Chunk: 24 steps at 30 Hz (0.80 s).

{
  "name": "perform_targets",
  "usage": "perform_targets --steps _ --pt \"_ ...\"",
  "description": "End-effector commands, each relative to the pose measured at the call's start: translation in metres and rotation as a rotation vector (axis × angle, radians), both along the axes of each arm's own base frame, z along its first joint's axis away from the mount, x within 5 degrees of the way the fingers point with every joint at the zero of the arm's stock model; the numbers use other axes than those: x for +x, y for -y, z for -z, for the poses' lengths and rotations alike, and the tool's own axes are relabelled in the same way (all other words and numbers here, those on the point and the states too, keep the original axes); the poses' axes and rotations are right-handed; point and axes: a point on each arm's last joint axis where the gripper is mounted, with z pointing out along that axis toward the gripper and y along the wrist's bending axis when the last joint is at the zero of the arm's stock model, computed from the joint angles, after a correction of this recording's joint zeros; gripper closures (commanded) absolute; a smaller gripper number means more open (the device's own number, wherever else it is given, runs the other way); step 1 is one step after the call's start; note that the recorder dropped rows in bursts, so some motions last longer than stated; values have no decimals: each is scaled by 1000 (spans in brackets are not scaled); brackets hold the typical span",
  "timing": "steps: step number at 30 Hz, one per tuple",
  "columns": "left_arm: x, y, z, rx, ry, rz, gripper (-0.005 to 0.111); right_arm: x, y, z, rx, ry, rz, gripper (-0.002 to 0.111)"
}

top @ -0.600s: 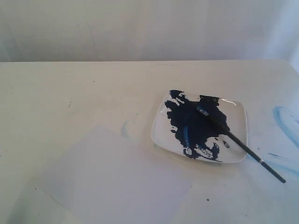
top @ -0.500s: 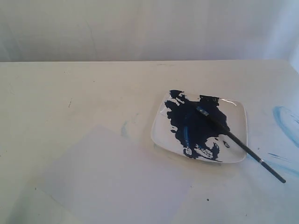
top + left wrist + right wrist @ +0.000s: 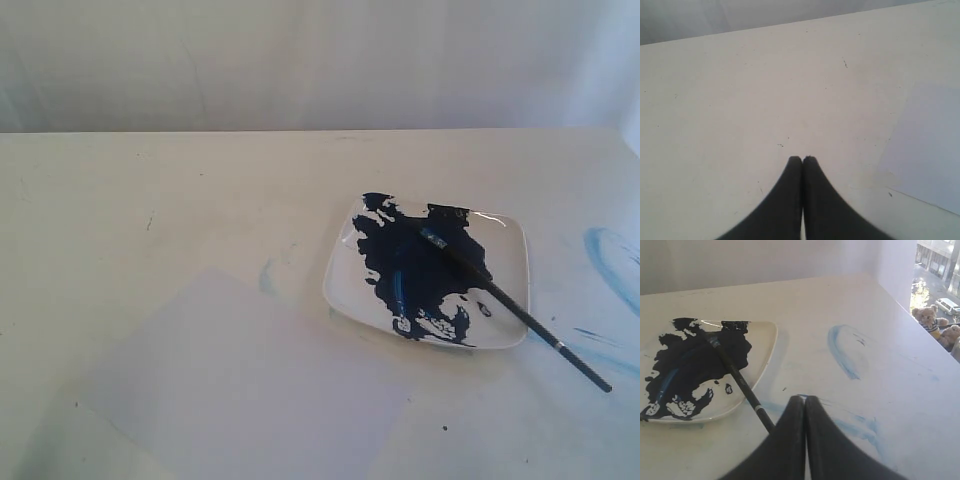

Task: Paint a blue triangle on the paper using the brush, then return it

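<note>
Long black-handled paintbrush (image 3: 515, 310): bristles on paint-smeared white square plate (image 3: 514, 262), handle overhanging rim. Left gripper (image 3: 802, 159), right gripper (image 3: 806, 398): closed, empty. Pale paper sheet (image 3: 250, 390): apparently blank. Risk: closed jaws knocking handle, flicking paint

The brush (image 3: 505, 301) lies across the plate (image 3: 510, 250), right of the paper (image 3: 240, 380).

White table (image 3: 200, 180) — bearing the paper (image 3: 250, 380), a plate (image 3: 506, 255), pale-blue smears (image 3: 608, 255).
</note>
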Motion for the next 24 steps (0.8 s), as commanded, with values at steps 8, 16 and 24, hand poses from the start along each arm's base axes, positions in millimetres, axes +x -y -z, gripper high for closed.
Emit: perform_targets --steps 8,16,24 --pt "0 0 1 -6 2 -3 107 2 6 -9 -301 128 -1 108" --pt "0 0 1 -6 2 -3 107 1 -8 -36 -580 465 -118 108" --pt "0 0 1 -6 2 -3 107 -22 -17 -80 -224 1002 -147 108"
